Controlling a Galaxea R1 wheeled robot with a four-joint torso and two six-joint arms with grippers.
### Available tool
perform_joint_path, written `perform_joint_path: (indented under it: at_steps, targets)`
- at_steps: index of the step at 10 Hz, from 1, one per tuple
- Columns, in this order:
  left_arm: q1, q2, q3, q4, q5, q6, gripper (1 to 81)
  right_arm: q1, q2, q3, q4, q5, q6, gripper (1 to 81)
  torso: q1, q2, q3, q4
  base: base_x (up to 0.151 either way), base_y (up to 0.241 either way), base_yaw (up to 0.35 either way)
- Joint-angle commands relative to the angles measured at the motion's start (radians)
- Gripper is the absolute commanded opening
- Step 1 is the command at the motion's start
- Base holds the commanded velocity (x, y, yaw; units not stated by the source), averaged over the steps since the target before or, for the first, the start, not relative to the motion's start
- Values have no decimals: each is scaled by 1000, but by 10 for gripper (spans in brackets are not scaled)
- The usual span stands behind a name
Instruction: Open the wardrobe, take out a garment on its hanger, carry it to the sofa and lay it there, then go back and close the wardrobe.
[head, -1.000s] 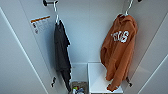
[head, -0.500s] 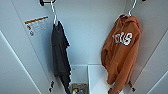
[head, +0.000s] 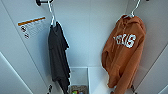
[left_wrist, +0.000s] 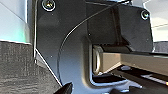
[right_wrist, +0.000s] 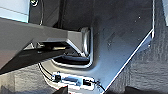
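Note:
The wardrobe (head: 87, 30) stands open in the head view, its white inner walls in front of me. The garment (head: 122, 60), a burnt-orange hoodie with white letters on the chest, hangs at the right on its thin white hanger (head: 133, 8). The hanger's hook reaches up toward the top edge of the head view. The hoodie hangs free, with nothing touching it. The sofa is out of view.
A dark grey garment (head: 58, 57) hangs at the left on its own white hanger (head: 52, 15) from a dark rod (head: 41, 2). A warning label (head: 32, 26) is stuck on the left inner wall. Small colourful things lie in a basket at the wardrobe's bottom. Grey carpet (left_wrist: 15, 65) is below.
The whole head view has shifted a little, so both garments sit slightly lower and larger. The garments themselves hang as before.

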Motion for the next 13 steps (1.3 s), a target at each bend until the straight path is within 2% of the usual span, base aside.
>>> perform_joint_path:
  at_steps: [1,4,5,6,7,13]
  targets:
    - [-20,1,1,7,59,5,811,17,3,2,-10,-47,-3,811,0,0,0,0,0,0,0]
    - [-20,1,1,7,64,5,811,17,3,2,-10,-47,-5,811,0,0,0,0,0,0,0]
    - [-20,3,1,9,65,5,811,17,3,2,-10,-48,-5,811,0,0,23,-93,0,0,0]
    - [-20,3,1,9,65,7,811,17,3,1,-9,-48,-3,811,0,0,35,-101,0,0,0]
    - [-20,3,1,9,65,5,811,17,3,1,-9,-48,-3,811,0,0,41,-120,0,0,0]
    - [-24,3,1,12,65,7,811,17,3,1,-9,-48,-3,811,0,0,108,-315,0,0,0]
